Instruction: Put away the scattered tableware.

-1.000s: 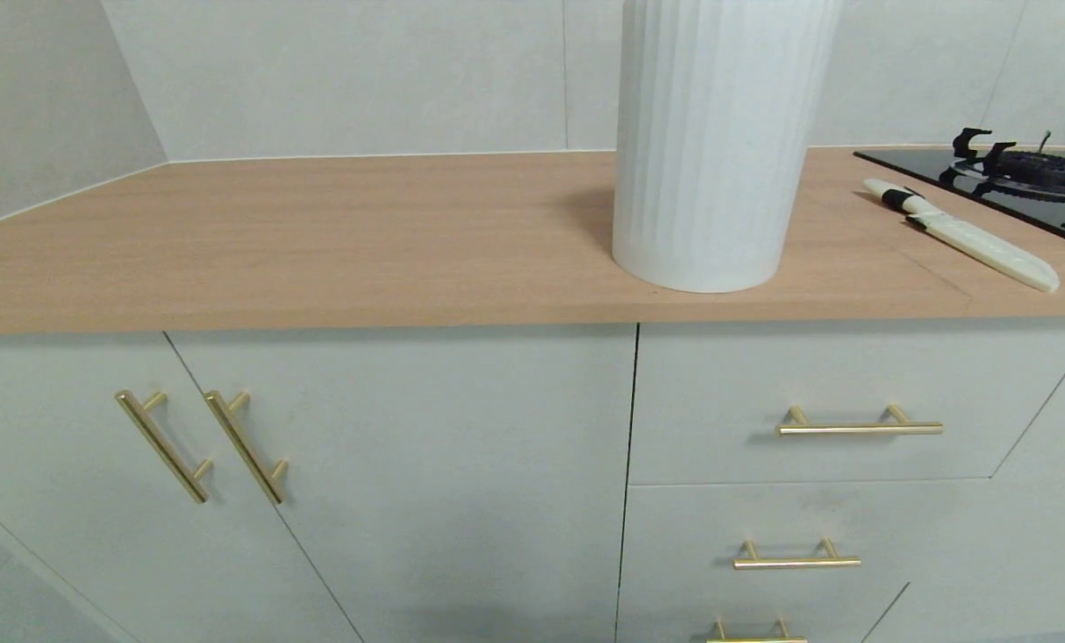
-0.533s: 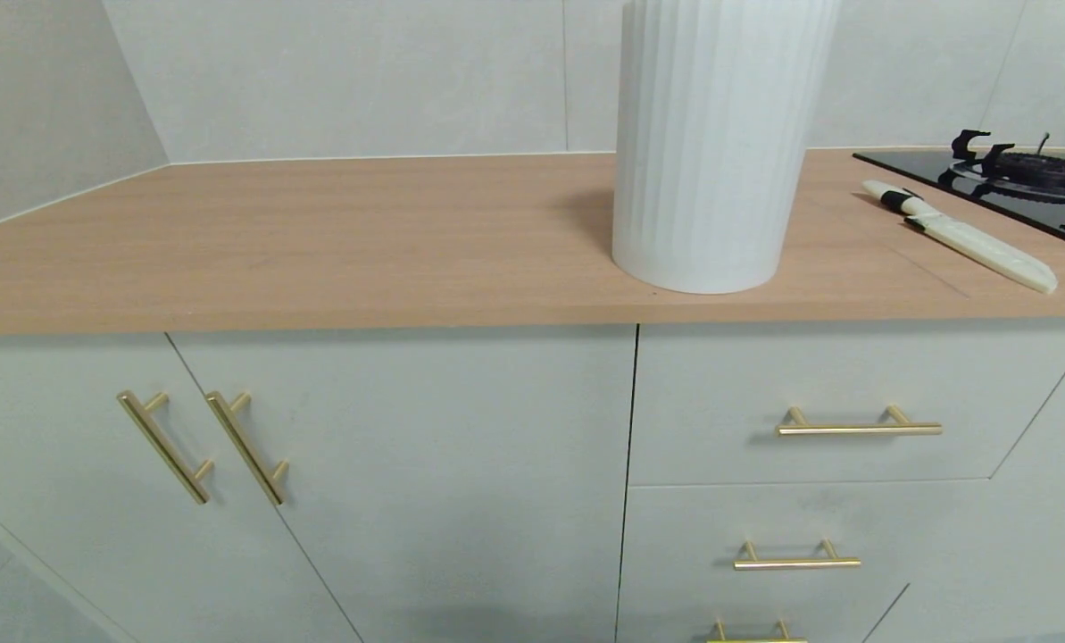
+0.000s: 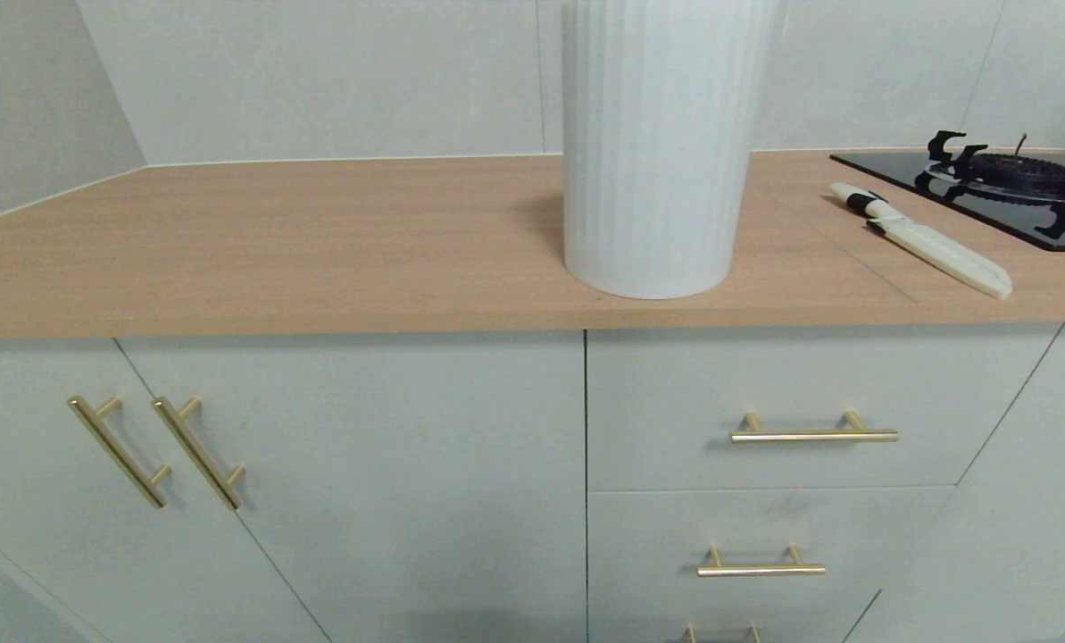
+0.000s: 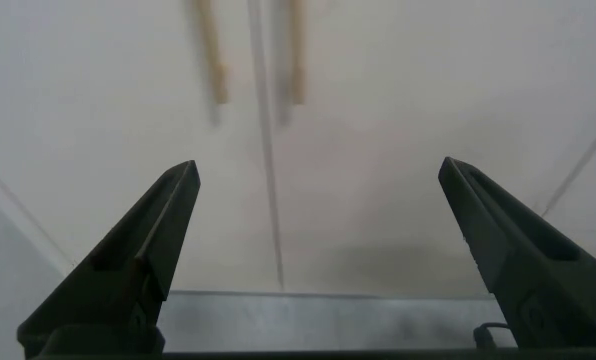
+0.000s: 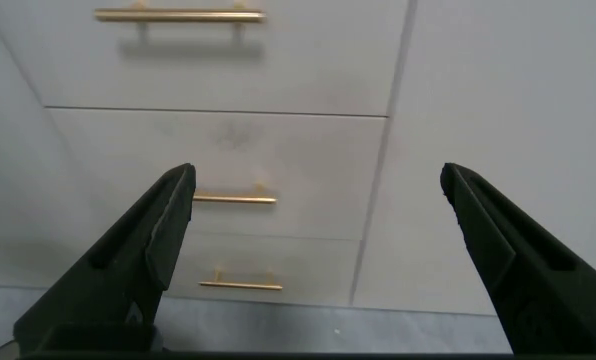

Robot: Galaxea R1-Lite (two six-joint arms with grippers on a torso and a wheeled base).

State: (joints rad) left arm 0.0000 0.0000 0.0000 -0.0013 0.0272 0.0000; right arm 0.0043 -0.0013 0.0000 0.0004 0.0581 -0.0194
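Observation:
A white knife [image 3: 920,237] with a black band on its handle lies on the wooden countertop [image 3: 318,250] at the right, beside the hob. A tall white ribbed container [image 3: 661,143] stands near the counter's front edge, left of the knife. My left gripper [image 4: 318,175] is open and faces the cabinet doors with two gold handles [image 4: 218,55]. My right gripper [image 5: 318,180] is open and faces the drawer fronts with their gold handles [image 5: 180,16]. Both hold nothing.
A black gas hob [image 3: 1005,183] sits at the counter's far right. Below the counter are two cabinet doors with slanted gold handles [image 3: 157,451] on the left and a stack of drawers [image 3: 813,436] on the right. Tiled wall runs behind.
The whole head view has shifted: everything sits further left and slightly lower in the picture, so the camera moved. Knife and container keep their places on the counter.

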